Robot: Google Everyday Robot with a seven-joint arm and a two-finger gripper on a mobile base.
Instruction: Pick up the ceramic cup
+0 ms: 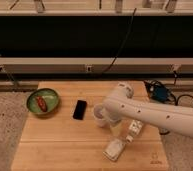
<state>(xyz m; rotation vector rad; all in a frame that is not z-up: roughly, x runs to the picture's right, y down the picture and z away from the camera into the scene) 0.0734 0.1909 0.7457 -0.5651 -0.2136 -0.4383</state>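
Observation:
The ceramic cup [98, 114] is a small pale cup standing upright on the wooden table [55, 145], just right of the black phone [80, 109]. My white arm reaches in from the right across the table. The gripper [111, 121] is at the arm's end, right against the cup's right side, and the arm's bulk mostly hides it. Only the left part of the cup and its rim show.
A green bowl [42, 101] with a red item inside sits at the table's left. A flat white object [115, 148] lies near the front edge, and a bottle with a white label [135, 129] lies beside the arm. A blue device [159, 93] with cables sits off the table's right.

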